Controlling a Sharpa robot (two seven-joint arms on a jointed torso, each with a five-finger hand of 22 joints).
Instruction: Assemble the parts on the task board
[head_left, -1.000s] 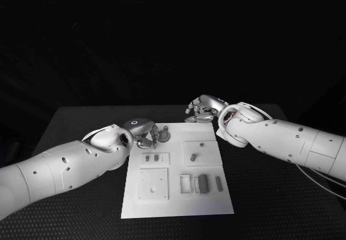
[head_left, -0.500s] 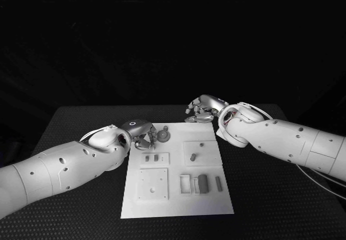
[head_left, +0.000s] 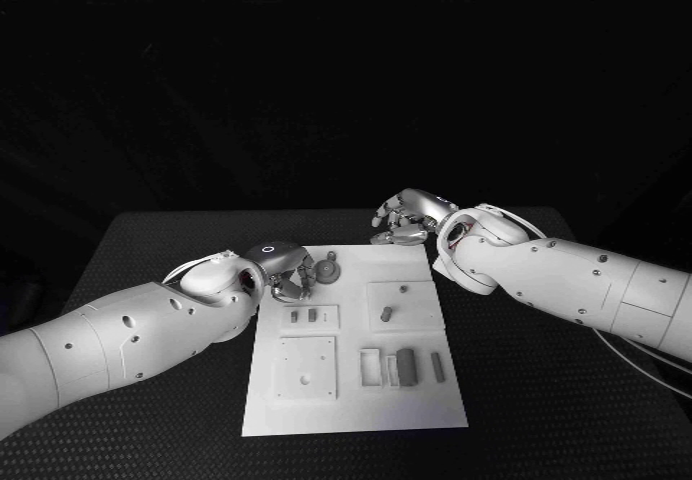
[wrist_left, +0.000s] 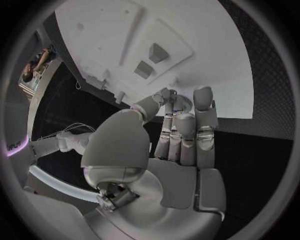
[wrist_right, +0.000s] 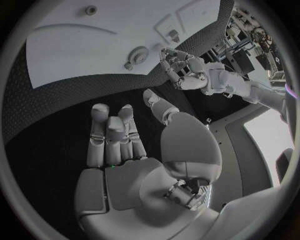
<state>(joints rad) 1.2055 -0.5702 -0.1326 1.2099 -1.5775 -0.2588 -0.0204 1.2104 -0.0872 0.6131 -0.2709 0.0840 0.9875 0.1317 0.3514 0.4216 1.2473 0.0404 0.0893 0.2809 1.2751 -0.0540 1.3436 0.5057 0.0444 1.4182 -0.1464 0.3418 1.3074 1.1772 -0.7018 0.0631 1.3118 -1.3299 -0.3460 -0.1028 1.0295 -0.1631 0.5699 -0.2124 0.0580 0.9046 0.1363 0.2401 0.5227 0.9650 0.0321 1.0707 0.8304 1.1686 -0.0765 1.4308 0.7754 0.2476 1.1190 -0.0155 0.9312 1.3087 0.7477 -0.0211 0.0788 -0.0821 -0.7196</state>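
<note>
White task board (head_left: 353, 400) flat in the middle of the black table (head_left: 159, 240), long side running away from the robot. Left hand (head_left: 283, 270) at the board's far left corner, over its left edge, fingers (wrist_left: 185, 131) curled close together and bent down toward the surface — whether anything sits pinched between them cannot be told. Just beside that hand, a round grey gear-like part (head_left: 329, 268) lying on the board near its far edge; from the right wrist, same disc (wrist_right: 137, 53) seen close to the left hand's fingertips, touching or apart unclear. Nearer, a raised oblong plate with two short grey pegs (head_left: 303, 316) standing in it, a square plate with a single peg (head_left: 385, 314) to its right. Closer still, a plate with holes (head_left: 306, 366) and a group of grey bars (head_left: 405, 366). Right hand (head_left: 408, 216) beyond the board's far right corner, above the table — fingers loosely curled, nothing in them, apart from every part.
</note>
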